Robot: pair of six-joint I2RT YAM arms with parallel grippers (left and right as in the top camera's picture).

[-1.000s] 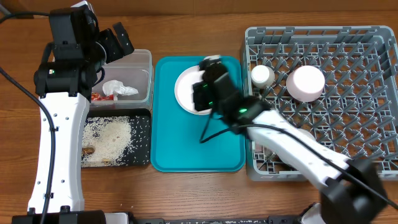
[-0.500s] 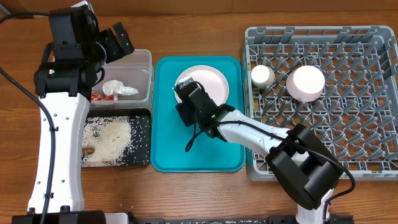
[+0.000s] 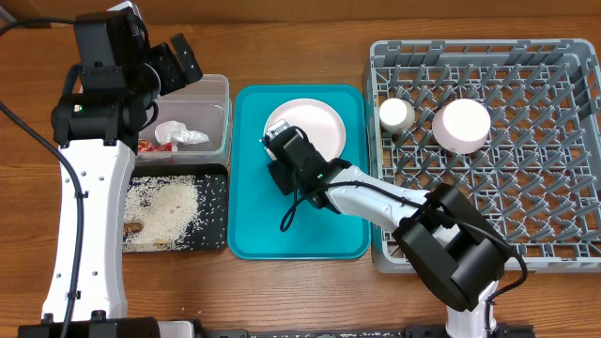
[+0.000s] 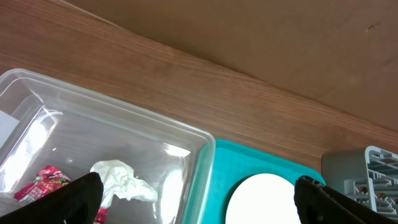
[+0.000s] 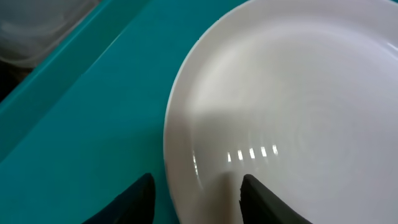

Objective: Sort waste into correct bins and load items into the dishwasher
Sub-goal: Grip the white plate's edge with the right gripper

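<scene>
The pale plate lies on the teal tray. My right gripper is open at the plate's near-left rim. In the right wrist view one finger is over the tray and the other over the plate. My left gripper is open and empty above the clear tub, which holds the tissue and the candy wrapper. Rice scraps lie in the black tray. The cup and the bowl stand in the grey rack.
The left wrist view shows my left gripper over the tub's rim, with the tissue, the wrapper, the plate and a corner of the rack. The wooden table's back edge runs behind the tub.
My right gripper has moved from over the plate down and left to its near-left rim, uncovering most of the plate. The left arm has not moved.
</scene>
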